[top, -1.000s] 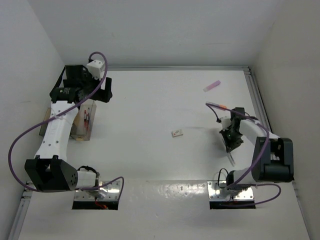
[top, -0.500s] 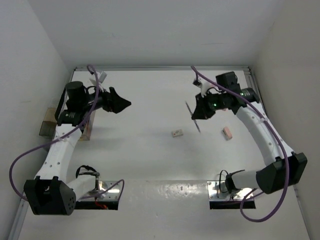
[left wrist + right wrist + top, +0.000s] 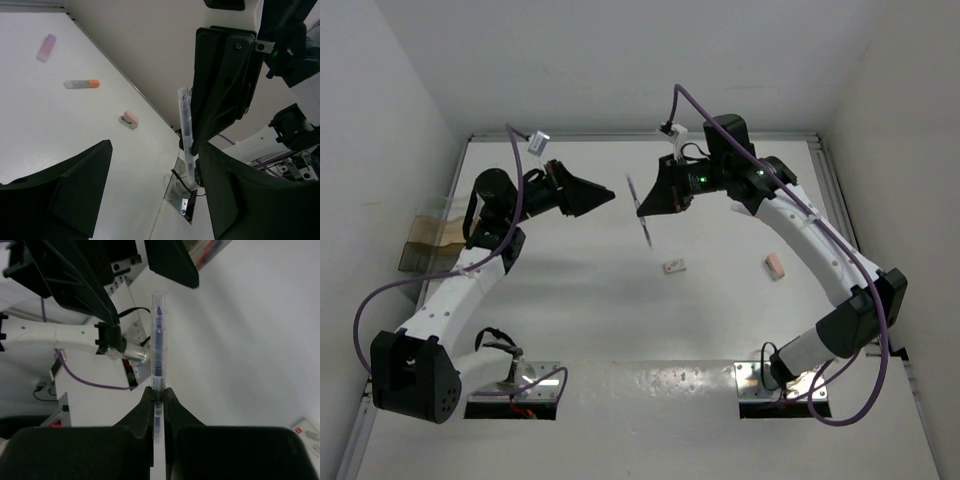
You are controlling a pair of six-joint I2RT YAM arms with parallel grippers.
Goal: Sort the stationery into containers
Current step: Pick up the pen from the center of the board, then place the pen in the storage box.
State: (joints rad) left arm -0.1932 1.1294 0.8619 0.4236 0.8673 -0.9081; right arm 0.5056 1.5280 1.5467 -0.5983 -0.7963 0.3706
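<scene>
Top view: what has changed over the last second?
The right pincer, shut on the pen, swung from beside its base out to the far middle of the table. The left pincer left the bins and swung in to face the pen, open. The whitish eraser stayed put.

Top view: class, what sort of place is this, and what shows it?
Probably a robot lab cell: a table boxed by white walls, left arm and right arm bolted at its near edge, an eraser lying loose.

One pen (image 3: 158, 340), one pink marker (image 3: 46, 48), one orange-capped marker (image 3: 81, 84), one eraser, one pink stapler.
</scene>
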